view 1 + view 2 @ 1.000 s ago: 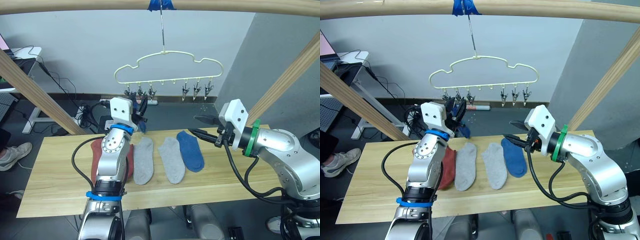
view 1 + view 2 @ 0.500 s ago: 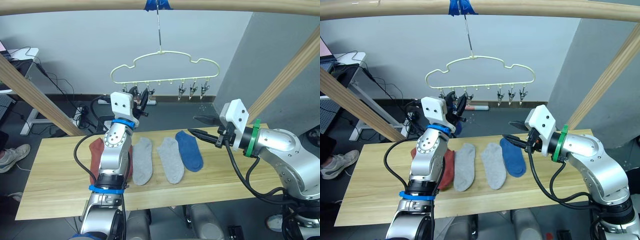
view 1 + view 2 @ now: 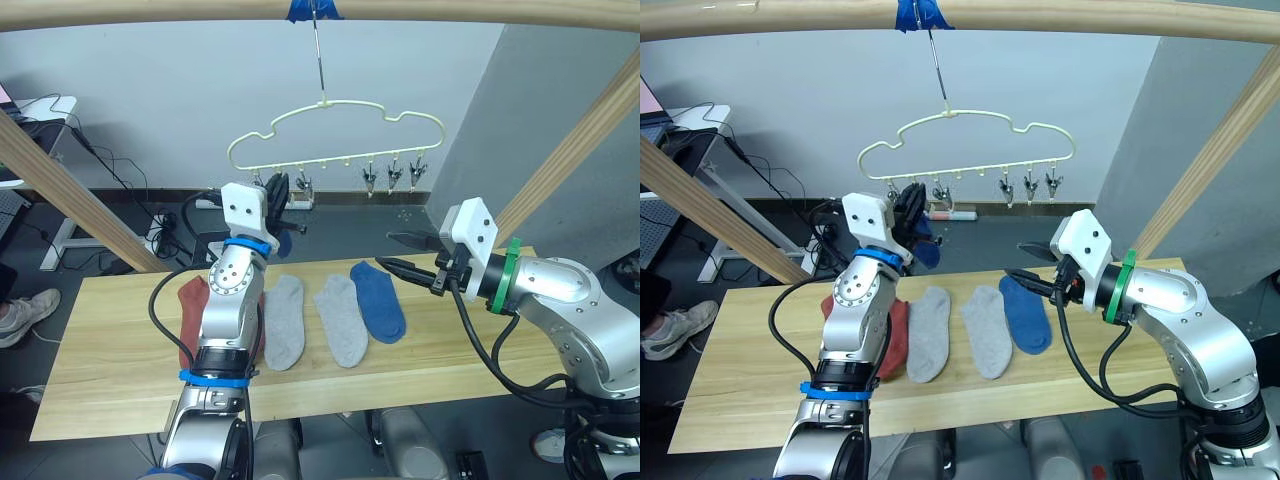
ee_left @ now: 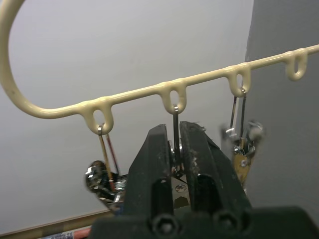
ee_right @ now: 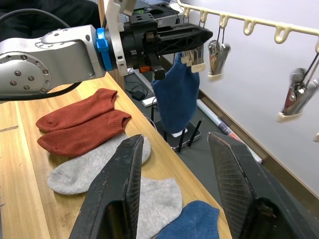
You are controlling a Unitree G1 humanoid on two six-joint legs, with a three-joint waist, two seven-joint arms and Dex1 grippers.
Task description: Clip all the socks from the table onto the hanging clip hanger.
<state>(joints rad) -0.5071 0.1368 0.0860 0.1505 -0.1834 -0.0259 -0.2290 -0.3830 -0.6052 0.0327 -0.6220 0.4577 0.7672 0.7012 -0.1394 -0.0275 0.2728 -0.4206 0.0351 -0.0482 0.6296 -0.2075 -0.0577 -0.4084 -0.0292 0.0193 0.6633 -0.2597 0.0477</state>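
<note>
A thin pale-yellow wire clip hanger (image 3: pixel 335 135) with a cloud-shaped outline hangs by a metal hook from a round wooden pole (image 3: pixel 200 10), where a strip of blue tape (image 3: pixel 316 10) marks the spot. A row of small metal clips (image 3: pixel 392 174) dangles from loops along its lower bar.

The left gripper (image 5: pixel 197 36) is raised to the hanger's left end, its two black fingers (image 4: pixel 154 149) pressed nearly together around one of the metal clips. A short blue ankle sock (image 5: pixel 175 94) of soft fabric hangs limp from that clip, opening upward and toe downward, just below the fingertips.

On the long table (image 3: pixel 100 370) of pale wooden planks lie the other socks, side by side and flat. Two rust-red socks (image 5: pixel 82 122) lie nearest the robot's left, partly overlapping, largely behind the left arm in the head views. Next come two light grey socks (image 3: pixel 285 320), slightly apart, then a second blue sock (image 3: pixel 379 300) just beside the right-hand grey one.

The right gripper (image 3: pixel 398 252) hovers over the table's right part, near the cuff end of the lying blue sock, its fingers (image 5: pixel 122 199) partly open and holding nothing.
</note>
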